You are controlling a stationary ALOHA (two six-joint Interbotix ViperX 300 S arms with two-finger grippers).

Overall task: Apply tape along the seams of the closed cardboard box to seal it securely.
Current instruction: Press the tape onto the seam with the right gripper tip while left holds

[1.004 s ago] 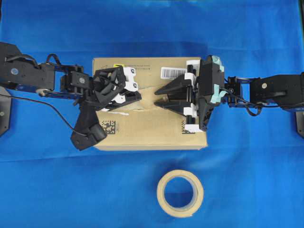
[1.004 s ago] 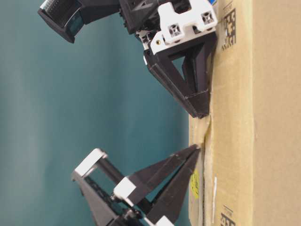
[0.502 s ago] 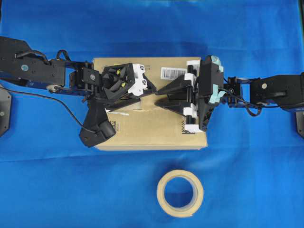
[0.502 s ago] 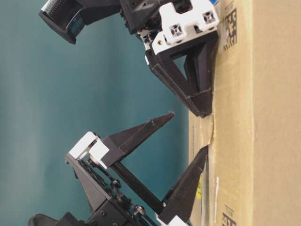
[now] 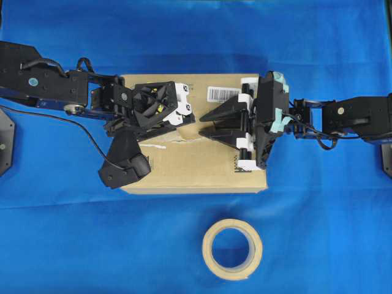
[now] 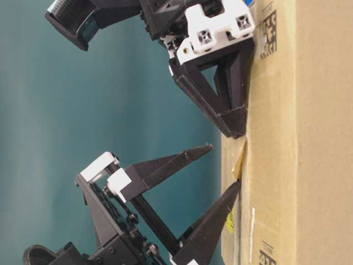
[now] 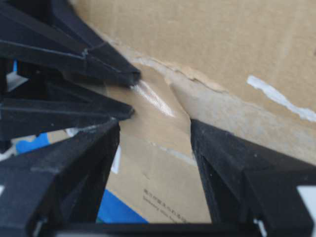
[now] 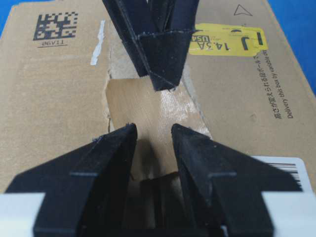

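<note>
One small square of tape (image 8: pixel 148 116) is seen lying over the seams (image 5: pixel 184 141) near the middle of the cardboard box (image 5: pixel 196 165), with one edge lifted off the cardboard in the table-level view. It is pressed by the fingertips of the right gripper (image 5: pixel 205 124), whose jaws are spread apart and grasp nothing. A second ago the left gripper (image 5: pixel 184 117) was clenched at the tape; its jaws have since been sprung wide, so the piece has been released and, by judgement, left stuck but not smoothed flat. Most of the seam on either side is not yet covered. Clear blue cloth (image 5: pixel 318 233) is left around the box, and the tape roll (image 5: pixel 233 249) sits well apart in front.
</note>
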